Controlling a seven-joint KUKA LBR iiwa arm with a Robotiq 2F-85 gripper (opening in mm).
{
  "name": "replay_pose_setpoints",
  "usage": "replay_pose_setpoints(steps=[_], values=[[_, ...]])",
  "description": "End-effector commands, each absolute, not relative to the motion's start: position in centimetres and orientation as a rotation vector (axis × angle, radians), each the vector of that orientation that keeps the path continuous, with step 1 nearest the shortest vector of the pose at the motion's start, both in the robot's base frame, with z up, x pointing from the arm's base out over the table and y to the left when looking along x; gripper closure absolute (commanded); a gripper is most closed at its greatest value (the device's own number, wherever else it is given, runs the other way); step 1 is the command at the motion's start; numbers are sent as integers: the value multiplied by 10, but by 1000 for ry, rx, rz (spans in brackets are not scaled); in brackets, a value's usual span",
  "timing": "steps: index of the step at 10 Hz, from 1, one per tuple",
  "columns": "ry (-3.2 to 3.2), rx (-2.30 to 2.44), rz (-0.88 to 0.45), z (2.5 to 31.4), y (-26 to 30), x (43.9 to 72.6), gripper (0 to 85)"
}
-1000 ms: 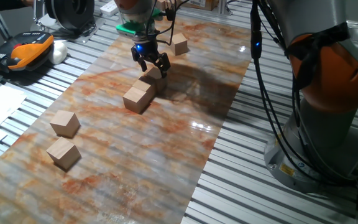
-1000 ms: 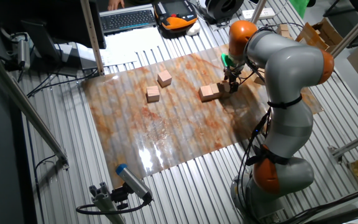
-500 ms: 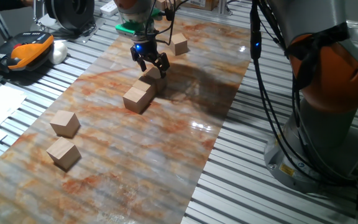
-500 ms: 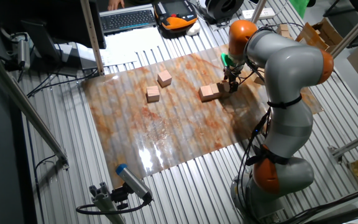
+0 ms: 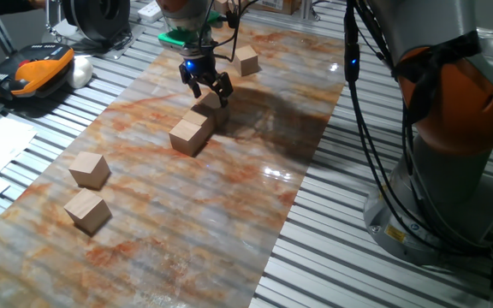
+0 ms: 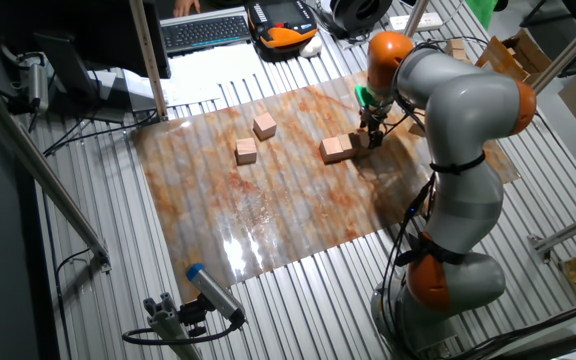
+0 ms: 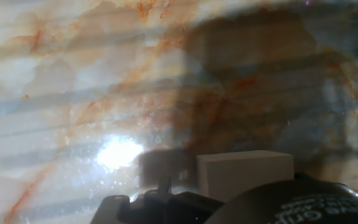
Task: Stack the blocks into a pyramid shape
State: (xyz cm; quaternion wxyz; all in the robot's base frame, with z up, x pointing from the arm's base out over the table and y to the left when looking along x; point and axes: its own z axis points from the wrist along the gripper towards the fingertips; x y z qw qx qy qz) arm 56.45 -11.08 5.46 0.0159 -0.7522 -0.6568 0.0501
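Marbled orange-and-grey sheet (image 5: 229, 184) covers a slatted metal table (image 5: 332, 248). Gripper (image 5: 209, 88) hangs with fingers spread just above a block (image 5: 210, 104) that ends a row of three touching blocks. Two more blocks (image 5: 89, 169) (image 5: 87, 210) sit near each other, well apart from that row; another block (image 5: 246, 61) lies behind the gripper. Keyboard (image 6: 206, 30) and an orange device (image 5: 43, 67) rest beyond the sheet.

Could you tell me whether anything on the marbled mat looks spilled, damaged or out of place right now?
Nothing stands out. The blocks lie scattered but upright and undamaged on the mat, unstacked, and the tool is over one block.
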Motion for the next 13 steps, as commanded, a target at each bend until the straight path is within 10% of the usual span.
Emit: replay_pose_setpoints(steps=[1, 5, 6, 13], values=[[-2040, -2341, 159, 55, -110, 565, 170], [-2067, -2324, 152, 52, -112, 561, 170], [-2079, -2316, 155, 50, -113, 559, 0], [-2107, -2298, 163, 47, -113, 554, 0]])
